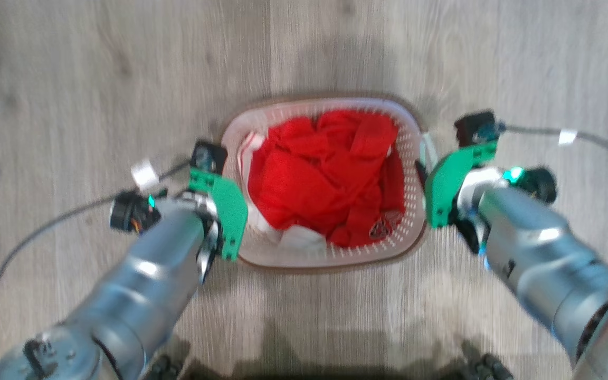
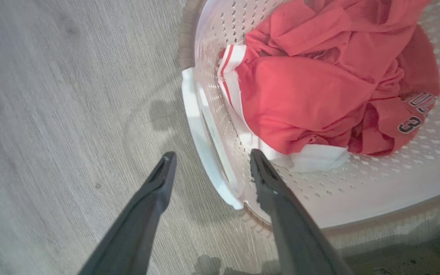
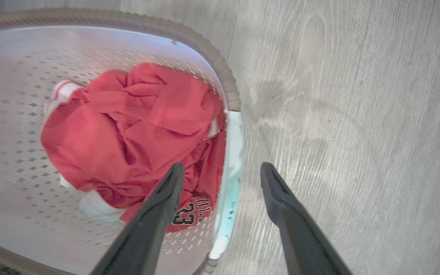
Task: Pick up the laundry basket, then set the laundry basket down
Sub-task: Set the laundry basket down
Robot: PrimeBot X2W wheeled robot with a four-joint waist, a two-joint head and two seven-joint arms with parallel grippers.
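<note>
**Q:** Head view, entry?

**R:** Blurred. The small white perforated plastic laundry basket with a brown rim (image 1: 330, 262) stands on the grey wood-grain floor (image 1: 72, 79), mid-view. It holds a crumpled red jersey with white trim (image 1: 325, 174). Two pale metal forearms flank it, and their green wrist brackets (image 1: 225, 211) sit close against its short sides. The fingers are mostly hidden under the brackets here.

**Q:** Left wrist view?

**R:** The left end effector (image 2: 211, 154) is released, jaws wide. One finger is over the floor and the other over the basket's inner wall. The white left side handle (image 2: 201, 130) runs between them. I cannot tell whether either finger touches it.

**Q:** Right wrist view?

**R:** Mirror case. The right end effector (image 3: 222, 166) is released. Its inner finger is above the jersey's "23" print and its outer finger above the floor. The pale right side handle (image 3: 232, 168) lies in the gap.

**Q:** Step in hand?

**R:** My reading is pre-grasp for the pick-up. Both handles are straddled and nothing is gripped, and the basket looks grounded.

**Q:** What does the next move call for?

**R:** Probably both jaws closing on their handles together. Then an even lift with both arms, so the basket stays level and the jersey stays in.
</note>
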